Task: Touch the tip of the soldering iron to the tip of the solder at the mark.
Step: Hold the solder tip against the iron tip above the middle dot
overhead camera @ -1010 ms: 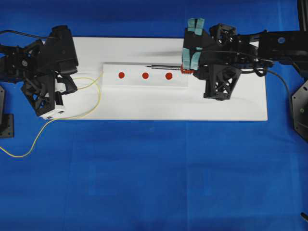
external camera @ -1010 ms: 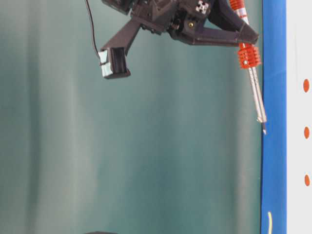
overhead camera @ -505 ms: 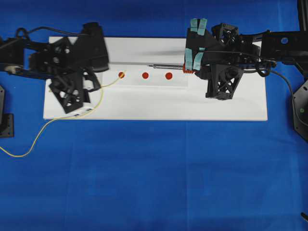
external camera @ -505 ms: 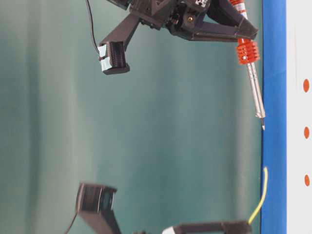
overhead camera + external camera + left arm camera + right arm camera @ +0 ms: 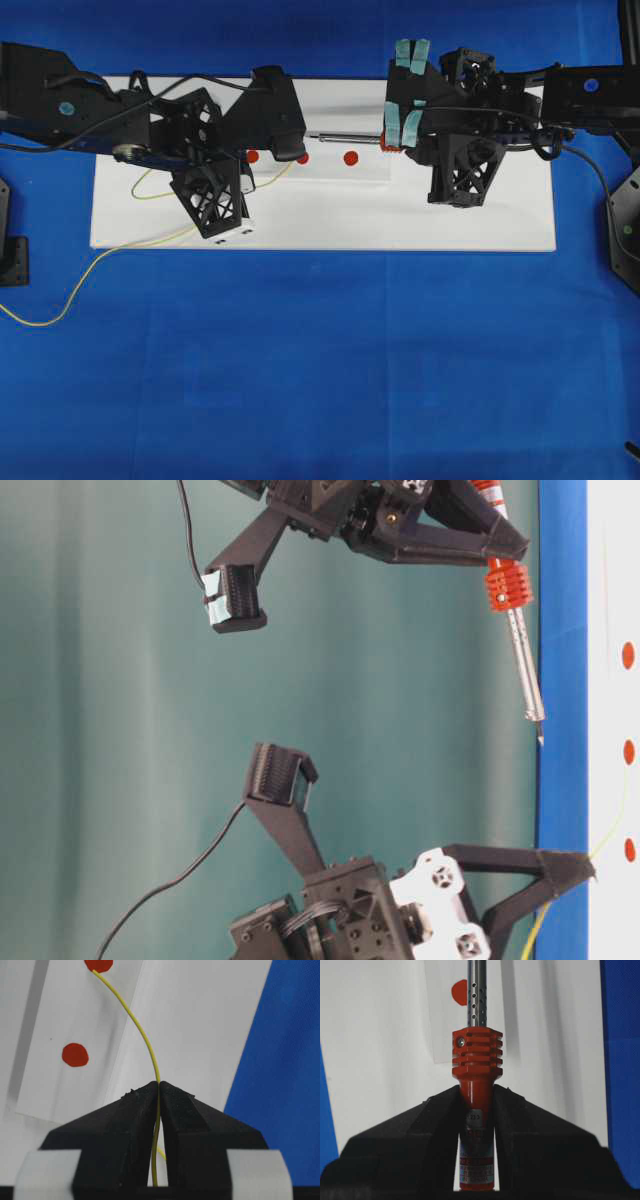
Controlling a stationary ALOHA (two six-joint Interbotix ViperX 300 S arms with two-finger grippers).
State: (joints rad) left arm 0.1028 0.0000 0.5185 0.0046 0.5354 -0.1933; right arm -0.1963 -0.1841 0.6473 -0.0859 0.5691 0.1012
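My left gripper (image 5: 159,1085) is shut on the thin yellow solder (image 5: 143,1035). The wire curves forward from the jaws and its free end lies at the edge of a red mark (image 5: 99,964), with another red mark (image 5: 75,1054) nearer to me. My right gripper (image 5: 476,1097) is shut on the red-orange handle of the soldering iron (image 5: 476,1060). From overhead the iron's shaft (image 5: 345,137) points left along the back edge of the white strip (image 5: 370,172). In the table-level view its tip (image 5: 540,738) hangs above the board, apart from the solder (image 5: 612,825).
Three red marks sit in a row on the strip; the right one (image 5: 350,157) shows whole, the others are partly under my left arm. The white board (image 5: 330,220) lies on blue cloth. Loose solder (image 5: 70,300) trails off the board to the left edge.
My left arm has swung right across the board with the solder, bringing its free end from near the left mark towards the middle mark. The right arm and iron have barely moved.
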